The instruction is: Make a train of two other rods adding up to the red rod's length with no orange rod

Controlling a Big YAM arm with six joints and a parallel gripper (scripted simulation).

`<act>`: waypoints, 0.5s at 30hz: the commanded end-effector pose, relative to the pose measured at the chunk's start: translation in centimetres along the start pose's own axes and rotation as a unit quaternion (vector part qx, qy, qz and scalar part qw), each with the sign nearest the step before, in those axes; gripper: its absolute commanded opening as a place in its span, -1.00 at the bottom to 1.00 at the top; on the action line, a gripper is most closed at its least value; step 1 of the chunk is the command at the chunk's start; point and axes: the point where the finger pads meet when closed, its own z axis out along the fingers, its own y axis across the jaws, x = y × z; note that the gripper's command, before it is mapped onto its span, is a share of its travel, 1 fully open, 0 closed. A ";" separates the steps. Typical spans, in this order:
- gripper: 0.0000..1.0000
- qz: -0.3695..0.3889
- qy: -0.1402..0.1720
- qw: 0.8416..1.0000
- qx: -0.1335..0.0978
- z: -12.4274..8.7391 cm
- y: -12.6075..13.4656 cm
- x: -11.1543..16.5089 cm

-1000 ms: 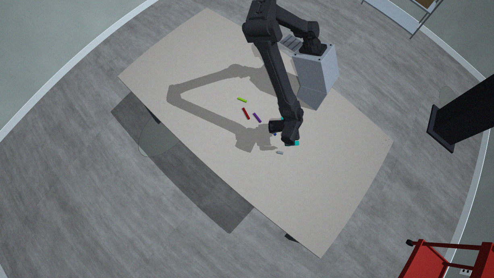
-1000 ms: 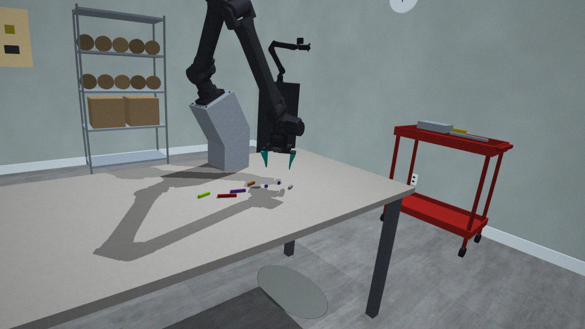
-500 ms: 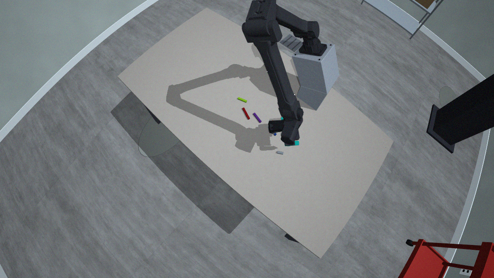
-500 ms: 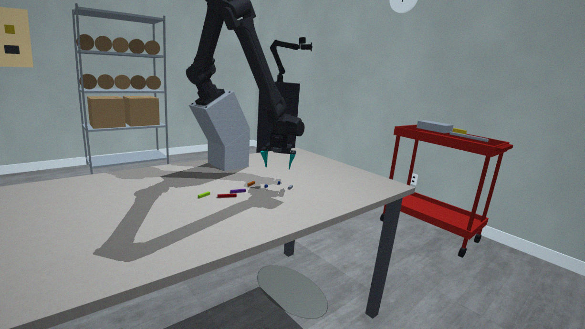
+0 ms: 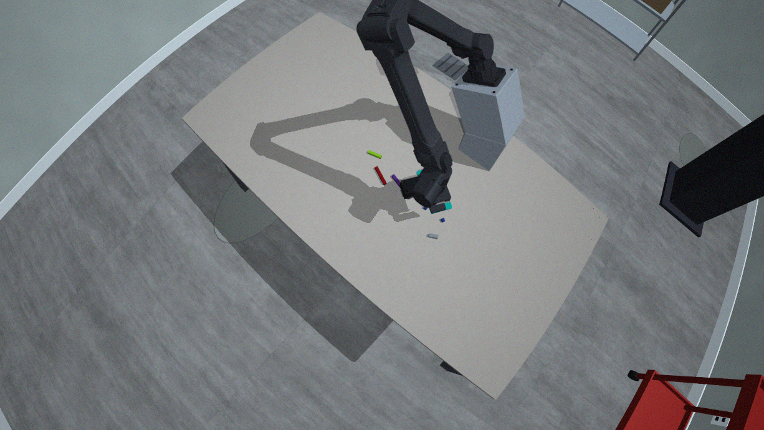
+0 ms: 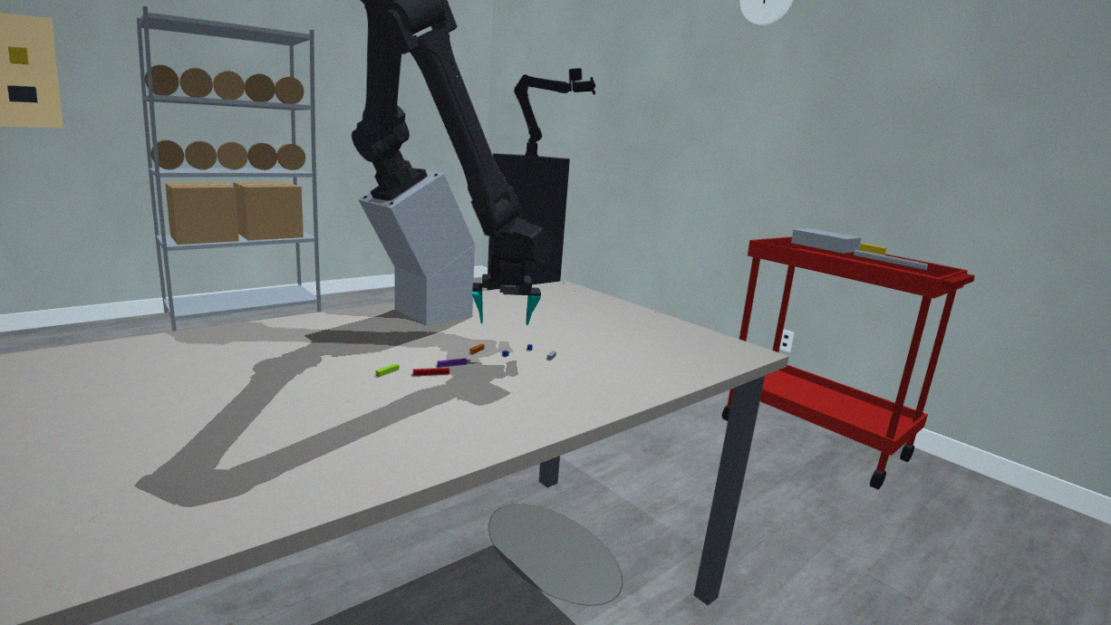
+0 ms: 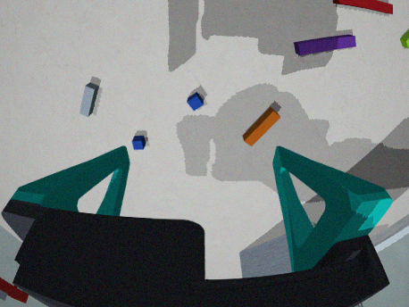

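Gripper [image 6: 506, 309]: fingers spread wide, empty, hovering above the table [image 6: 637, 364] mid-span, nearer its far edge. Purple rod [image 7: 325, 45]: flat, ahead-right of the fingers, long axis roughly crosswise to them, beside red rod [image 7: 363, 3]. Blue rods [image 7: 196, 102], [image 7: 138, 142]: nearer, ahead-left.

Arm [image 6: 458, 109] reaching down from its base, wrist pointing straight down. Gripper [image 6: 506, 309] hanging above the table, fully open and holding nothing; the two teal fingers stand wide apart, tips pointing toward 12 o'clock in the wrist view.
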 end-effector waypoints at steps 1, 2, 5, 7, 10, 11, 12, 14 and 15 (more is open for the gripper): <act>1.00 -0.069 -0.012 0.997 -0.014 -0.6 -1.8 -1.8; 1.00 -0.069 -0.012 0.997 -0.014 -0.6 -1.8 -1.8; 1.00 -0.123 -0.013 0.992 -0.012 -0.6 -4.0 -2.4; 1.00 -0.123 -0.013 0.992 -0.012 -0.6 -4.0 -2.4; 1.00 -0.149 -0.014 0.989 -0.011 -0.6 -5.1 -2.7; 1.00 -0.149 -0.014 0.989 -0.011 -0.6 -5.1 -2.7; 1.00 -0.149 -0.014 0.989 -0.011 -0.6 -5.1 -2.7; 1.00 -0.163 -0.021 0.986 -0.014 -1.1 -4.2 -2.4; 1.00 -0.174 -0.014 0.985 -0.009 -0.6 -6.2 -2.9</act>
